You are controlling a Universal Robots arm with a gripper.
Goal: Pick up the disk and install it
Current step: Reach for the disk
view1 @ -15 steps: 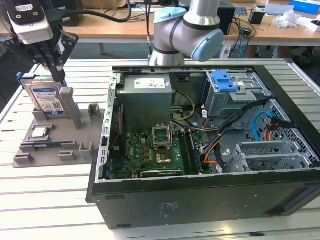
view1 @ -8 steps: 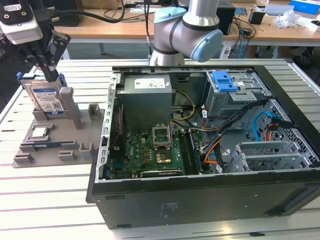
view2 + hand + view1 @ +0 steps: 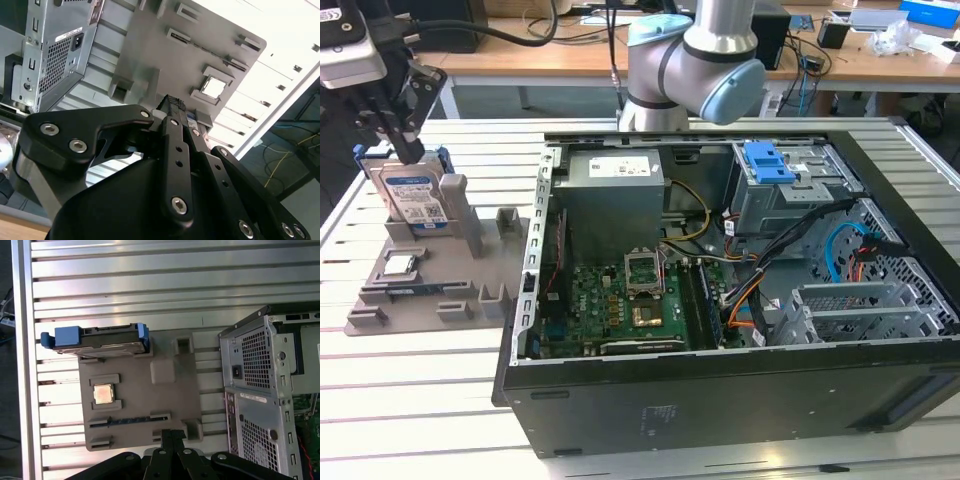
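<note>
Overall, a slatted metal table [image 3: 420, 400] carries an open computer case [image 3: 720, 410] lying on its side, and the arm [image 3: 695, 60] rises behind the case in the exterior view. Beside the case, toward the exterior view's left, lies a grey fixture plate [image 3: 145, 402]. The disk [image 3: 415, 200] stands upright on edge in a slot along the side of the plate farther from the exterior camera, with its label facing that camera and its blue carrier frame around its edges. The first wrist view shows the disk [image 3: 102, 338] edge-on, with nothing touching it. The gripper [image 3: 408, 148] hangs over the plate with its jaws drawn together, no visible gap and nothing between them. In the exterior view it overlaps the disk's upper edge along the line of sight, whereas in the first wrist view the gripper [image 3: 172, 436] lies apart from the disk. A small square processor chip [image 3: 103, 393] sits in a recess of the plate near the disk.
</note>
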